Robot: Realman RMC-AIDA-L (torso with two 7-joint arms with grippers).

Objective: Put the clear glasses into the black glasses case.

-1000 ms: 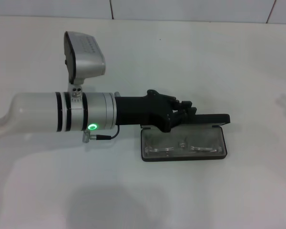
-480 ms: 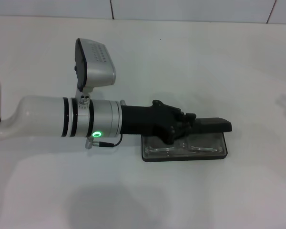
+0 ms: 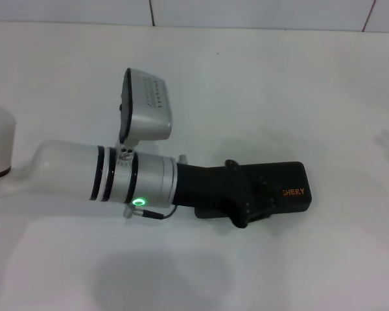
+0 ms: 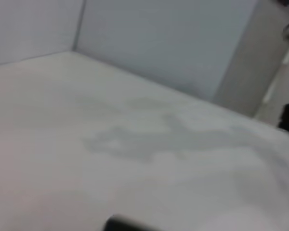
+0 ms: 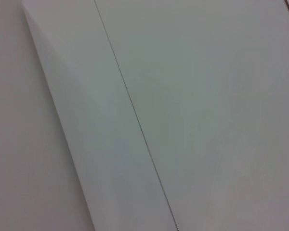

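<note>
From the head cam I'm seeing the case [image 3: 282, 191] lying flat on the white table [image 3: 279, 84], lid down, with the orange SHERY lettering [image 3: 293, 192] facing up near its right end. My left gripper [image 3: 256, 206] is reaching in from the left and is sitting right on top of the case's left half, covering that end and touching the lid. Can't tell how far the fingers are spread, since they're black on black and blending into the lid, and I can't say if they're holding anything. Glasses aren't showing with the lid down like this. Left wrist cam is just giving me blurry tabletop and wall. Right wrist cam is looking at plain pale panels, and the right gripper isn't showing in any view.
</note>
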